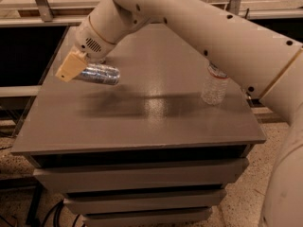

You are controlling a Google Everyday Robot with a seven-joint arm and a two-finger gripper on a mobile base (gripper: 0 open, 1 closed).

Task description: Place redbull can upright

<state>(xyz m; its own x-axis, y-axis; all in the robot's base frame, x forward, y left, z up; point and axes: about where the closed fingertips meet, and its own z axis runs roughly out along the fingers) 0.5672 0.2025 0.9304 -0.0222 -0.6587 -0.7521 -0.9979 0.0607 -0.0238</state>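
Note:
The redbull can (98,74), slim and shiny silver, is held in the air over the left part of the grey table top (156,122). My gripper (72,67) is at the can's left end, with a tan finger (70,66) over that end. The jaws are shut on the can and hold it horizontal, well above the table. The can's left end is hidden behind the finger. The arm reaches in from the upper right.
A clear plastic water bottle (214,83) stands upright at the right side of the table, close to the arm's lower link. The table's left edge lies just under the gripper. Drawers sit below the front edge.

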